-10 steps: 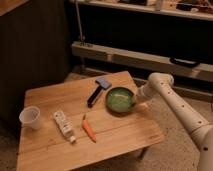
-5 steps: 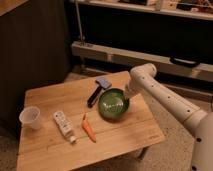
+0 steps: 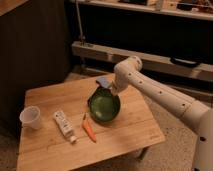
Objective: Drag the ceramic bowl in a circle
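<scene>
Where claw (image 3: pixel 110 90) meets rim, green ceramic bowl (image 3: pixel 104 107) tilted.

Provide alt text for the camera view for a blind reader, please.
The gripper of a robot arm is at the far rim of a green ceramic bowl held above a wooden table. A carrot, a white tube and a plastic cup sit on the table.

The arm (image 3: pixel 160 95) is off-white and smooth: thick rounded tubes meeting at a bulbous joint (image 3: pixel 129 66), with a row of small dark dots along the long link, screws or holes, it is hard to tell. Toward the lower right it widens into a heavier white segment. The gripper (image 3: pixel 112 89), pale shading to grey, sits at the far rim of the ceramic bowl (image 3: pixel 104 107).
</scene>
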`<state>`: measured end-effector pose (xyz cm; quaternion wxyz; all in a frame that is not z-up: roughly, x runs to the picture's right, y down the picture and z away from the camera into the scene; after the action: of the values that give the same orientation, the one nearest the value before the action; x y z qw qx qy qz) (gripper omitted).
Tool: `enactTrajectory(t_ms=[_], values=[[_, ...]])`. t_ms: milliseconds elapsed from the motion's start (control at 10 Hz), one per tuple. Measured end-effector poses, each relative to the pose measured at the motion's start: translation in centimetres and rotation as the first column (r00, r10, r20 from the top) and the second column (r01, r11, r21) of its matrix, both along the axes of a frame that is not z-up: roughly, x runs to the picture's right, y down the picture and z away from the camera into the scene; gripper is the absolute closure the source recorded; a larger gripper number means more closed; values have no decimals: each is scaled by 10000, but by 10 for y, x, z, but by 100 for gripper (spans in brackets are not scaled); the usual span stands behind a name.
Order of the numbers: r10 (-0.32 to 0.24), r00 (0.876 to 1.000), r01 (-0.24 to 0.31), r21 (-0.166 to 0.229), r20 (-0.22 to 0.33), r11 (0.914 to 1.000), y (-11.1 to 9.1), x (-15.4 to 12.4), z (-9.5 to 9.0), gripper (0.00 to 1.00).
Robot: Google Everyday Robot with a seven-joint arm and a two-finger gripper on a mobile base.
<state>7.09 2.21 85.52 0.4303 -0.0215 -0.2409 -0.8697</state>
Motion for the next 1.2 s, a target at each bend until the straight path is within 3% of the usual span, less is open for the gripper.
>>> enactTrajectory(t_ms=[400,600,900,1100,1200], values=[[215,9988,-253,-878,-433,9958,31,29,46,100],[451,9932,-535,-776,-1071,9955,32,55,48,100],[699,9705,-799,-343,-2306,9962,29,119,26,100],[425,9523,-488,-134,-3023,9987,43,163,3,100],[164,9491,-213,-121,-3146,9997,53,173,-6,100]])
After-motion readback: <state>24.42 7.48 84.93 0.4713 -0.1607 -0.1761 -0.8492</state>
